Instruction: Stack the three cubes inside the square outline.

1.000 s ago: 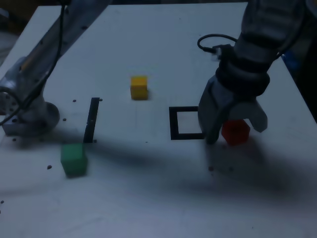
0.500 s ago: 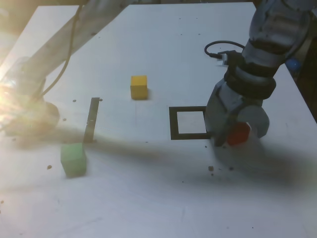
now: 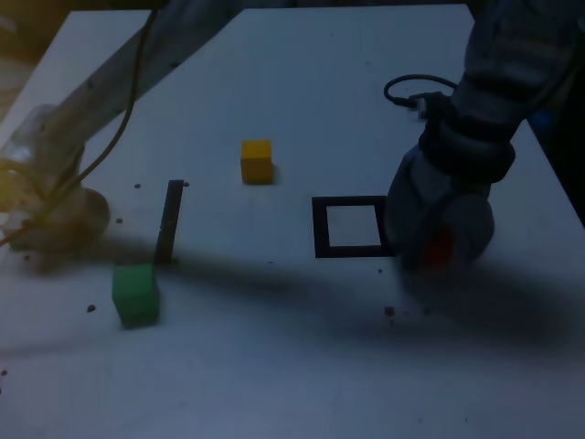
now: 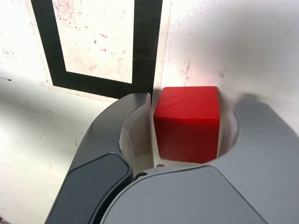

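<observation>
The gripper (image 3: 437, 247) is seen low over the white table (image 3: 302, 82), at about 3 o'clock from the square outline (image 3: 348, 226) in the exterior view. The red cube (image 4: 188, 122) is seen between the fingers (image 4: 124, 135) in the wrist view. One finger lies close along one side of the cube, and a thin gap can be seen on the other side. The fingers are opened only a little wider than the cube. It cannot be told if the cube is being squeezed yet. The cube sits on the table just outside the black frame of the outline, close to one edge of it. In the exterior view only a small bit of red (image 3: 440, 249) is seen under the gripper.

The yellow cube (image 3: 257, 161) is set at about 10 o'clock from the outline, well apart from it. The green cube (image 3: 135, 294) is set far off at about 8 o'clock from the outline, near the front of the table. A thin black strip (image 3: 170, 220) is laid between the green cube and the yellow cube, closer to the green one. The inside of the outline is white. Small dark specks (image 3: 389, 312) are scattered on the table near the gripper.
</observation>
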### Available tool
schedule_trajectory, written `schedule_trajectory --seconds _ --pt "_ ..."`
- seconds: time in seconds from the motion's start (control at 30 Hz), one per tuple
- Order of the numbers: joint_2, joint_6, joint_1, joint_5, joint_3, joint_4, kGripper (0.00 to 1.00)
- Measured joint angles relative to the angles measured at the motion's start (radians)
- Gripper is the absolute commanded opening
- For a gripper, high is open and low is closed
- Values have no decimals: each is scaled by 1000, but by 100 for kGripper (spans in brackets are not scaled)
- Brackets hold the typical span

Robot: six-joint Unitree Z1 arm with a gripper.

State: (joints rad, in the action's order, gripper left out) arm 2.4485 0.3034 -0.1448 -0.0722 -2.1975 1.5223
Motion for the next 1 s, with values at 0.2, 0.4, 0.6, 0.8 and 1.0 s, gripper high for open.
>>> schedule_trajectory --seconds 0.2,0.4,0.6,0.8,1.0 --pt "-10 -26 0 15 20 0 33" --pt "-104 -53 -1 47 118 -14 33" --pt "-186 -98 -6 61 256 -87 33" --pt "-255 -154 -7 56 378 -158 33" --pt "-325 -199 -7 54 527 -239 33"
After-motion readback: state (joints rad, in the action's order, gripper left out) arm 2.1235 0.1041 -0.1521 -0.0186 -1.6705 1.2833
